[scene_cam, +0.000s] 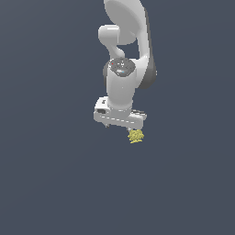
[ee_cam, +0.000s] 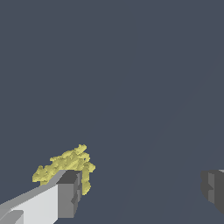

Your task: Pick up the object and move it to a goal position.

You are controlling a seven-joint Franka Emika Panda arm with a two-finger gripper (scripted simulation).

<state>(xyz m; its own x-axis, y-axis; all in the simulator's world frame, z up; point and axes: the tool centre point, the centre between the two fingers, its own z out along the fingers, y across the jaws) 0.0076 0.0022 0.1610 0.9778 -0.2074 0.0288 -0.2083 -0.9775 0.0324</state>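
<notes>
Hanging with its fingers pointed down, my claw (ee_cam: 142, 192) stood wide apart and clamped on nothing; in the wrist view one grey pad (ee_cam: 69, 194) and the other pad (ee_cam: 213, 187) sat far from each other with bare dark ground (ee_cam: 131, 65) between them. The object (ee_cam: 65, 165) lay just outside that gap, pressed up against the outer side of the one finger (ee_cam: 43, 203), partly hidden behind its pad; whether it truly touched the finger I could not tell. It was a small pale-yellow clump, bumpy and ragged, with little spikes sticking out all round, far smaller than my hand. From the exterior view the clump (scene_cam: 136, 136) sat right under the end of my claw (scene_cam: 120, 120) toward the exterior view's right, with my white arm (scene_cam: 123, 78) rising above it.
</notes>
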